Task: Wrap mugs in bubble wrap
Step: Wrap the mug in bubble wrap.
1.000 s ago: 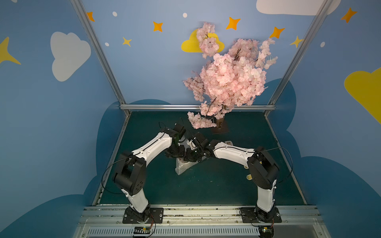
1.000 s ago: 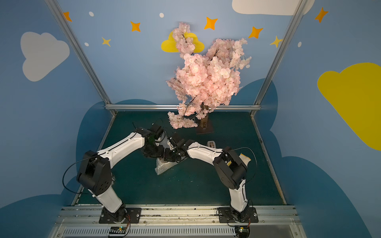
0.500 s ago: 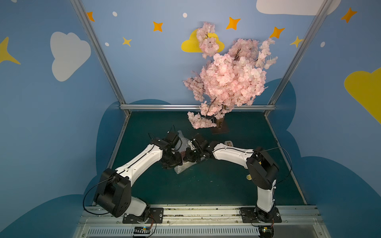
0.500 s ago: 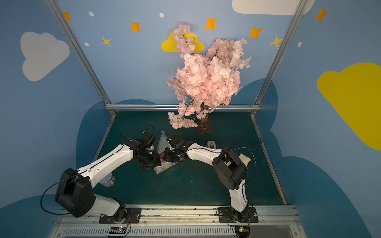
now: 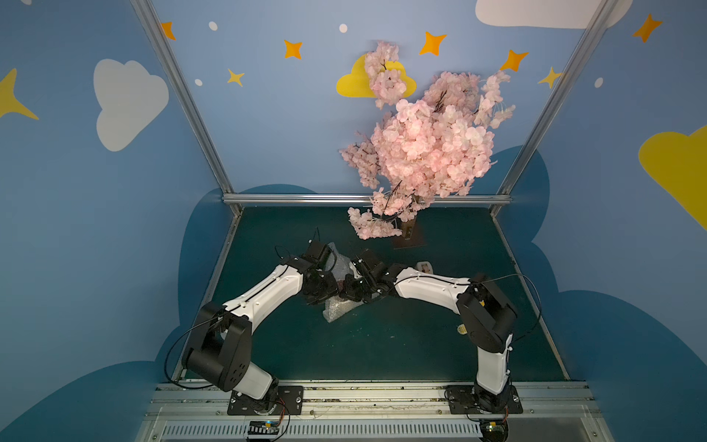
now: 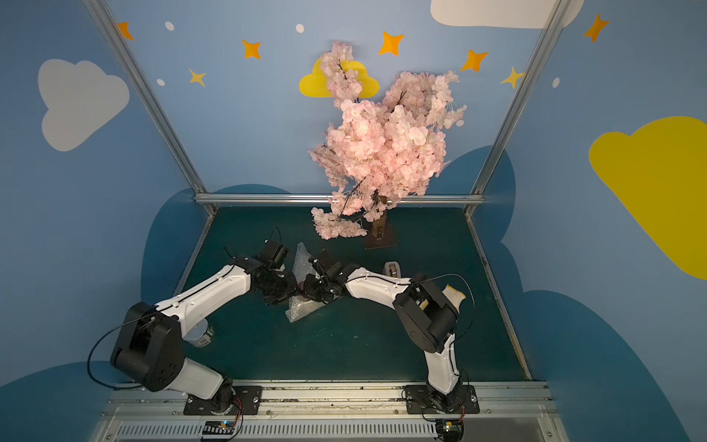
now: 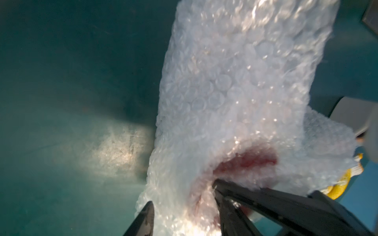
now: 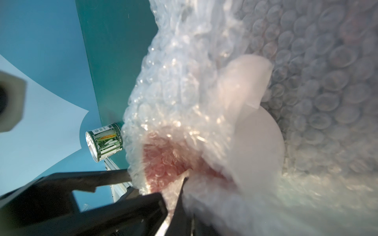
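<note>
One mug (image 8: 259, 132) under bubble wrap (image 7: 225, 81), between left claw (image 7: 184, 196), right claw (image 8: 157, 179).

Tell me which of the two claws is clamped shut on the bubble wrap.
The right claw: its fingers are pinched together on the bubble wrap. The left claw differs: its fingers stand apart, with wrap between them.

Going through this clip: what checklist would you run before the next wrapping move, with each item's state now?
1. Right gripper shut on bubble wrap: ok.
2. Left gripper holding the wrap: cannot tell; jaws stand either side of it.
3. Mug mouth covered: ok, red shows through the wrap.
4. Mug fully covered: not ok; white side and handle look bare.
5. Can clear of the left elbow: cannot tell.
</note>
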Controlling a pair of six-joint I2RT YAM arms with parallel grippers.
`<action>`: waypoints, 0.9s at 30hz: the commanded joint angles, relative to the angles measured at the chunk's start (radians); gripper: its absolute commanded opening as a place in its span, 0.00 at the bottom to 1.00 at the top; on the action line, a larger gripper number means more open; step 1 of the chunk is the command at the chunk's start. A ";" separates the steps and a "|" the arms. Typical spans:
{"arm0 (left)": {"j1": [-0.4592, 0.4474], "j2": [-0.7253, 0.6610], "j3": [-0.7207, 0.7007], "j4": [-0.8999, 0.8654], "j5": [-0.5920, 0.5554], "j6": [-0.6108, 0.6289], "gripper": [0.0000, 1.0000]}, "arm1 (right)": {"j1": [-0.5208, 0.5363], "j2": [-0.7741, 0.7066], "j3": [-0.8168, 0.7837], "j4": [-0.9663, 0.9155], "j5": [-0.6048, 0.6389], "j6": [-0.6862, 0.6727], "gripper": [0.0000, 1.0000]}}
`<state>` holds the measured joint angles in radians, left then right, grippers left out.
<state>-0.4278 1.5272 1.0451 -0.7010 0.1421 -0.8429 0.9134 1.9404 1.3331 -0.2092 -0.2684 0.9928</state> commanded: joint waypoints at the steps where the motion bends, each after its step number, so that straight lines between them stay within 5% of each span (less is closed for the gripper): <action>1: -0.004 0.016 -0.020 0.032 0.027 -0.013 0.46 | -0.006 0.007 -0.026 -0.027 0.080 0.009 0.00; 8: -0.024 0.055 -0.021 0.054 0.023 -0.015 0.43 | -0.003 0.011 -0.019 -0.032 0.086 0.007 0.04; 12: -0.027 0.095 0.001 0.030 -0.001 0.004 0.31 | 0.000 -0.003 -0.021 -0.039 0.094 -0.008 0.10; 19: -0.018 0.152 0.106 -0.083 -0.068 0.076 0.03 | 0.001 -0.060 -0.026 -0.048 0.096 -0.067 0.41; 27: -0.014 0.242 0.268 -0.252 -0.143 0.200 0.03 | 0.001 -0.216 -0.092 -0.081 0.124 -0.151 0.59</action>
<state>-0.4519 1.7432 1.2598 -0.8543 0.0746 -0.7136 0.9077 1.8065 1.2774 -0.2249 -0.1802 0.8982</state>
